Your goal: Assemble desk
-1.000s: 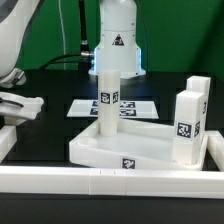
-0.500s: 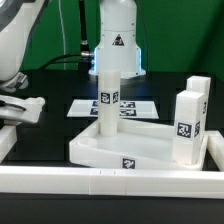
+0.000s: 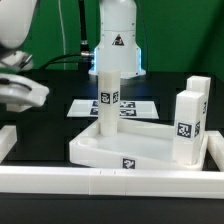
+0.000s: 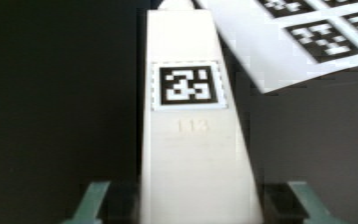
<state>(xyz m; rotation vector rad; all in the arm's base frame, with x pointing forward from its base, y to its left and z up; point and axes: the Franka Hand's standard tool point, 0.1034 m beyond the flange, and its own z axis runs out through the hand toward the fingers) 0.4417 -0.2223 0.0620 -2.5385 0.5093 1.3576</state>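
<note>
The gripper [image 4: 195,205] pinches a leg [image 4: 195,120] across its flat sides, near the marker board [image 4: 309,35] on the table. The leg looks light, rigid and smooth, so it could slip; a square grip suits it. The tabletop [image 3: 140,140] sits mid-table with three legs upright.

Tabletop [image 3: 130,150]: white plastic, smooth, showing a soft sheen along its raised rim. Legs [image 3: 108,100], [image 3: 190,122]: same white plastic, matt-to-satin, each carrying a black-and-white printed tag. Wrist view: leg [image 4: 190,130] looking smooth with faint moulded marks under its tag. Marker board [image 3: 85,107]: thin, flat, white, paper-like, matt. Table [image 3: 45,130]: reading black and matt. Rails [image 3: 110,183]: white plastic, smooth.
</note>
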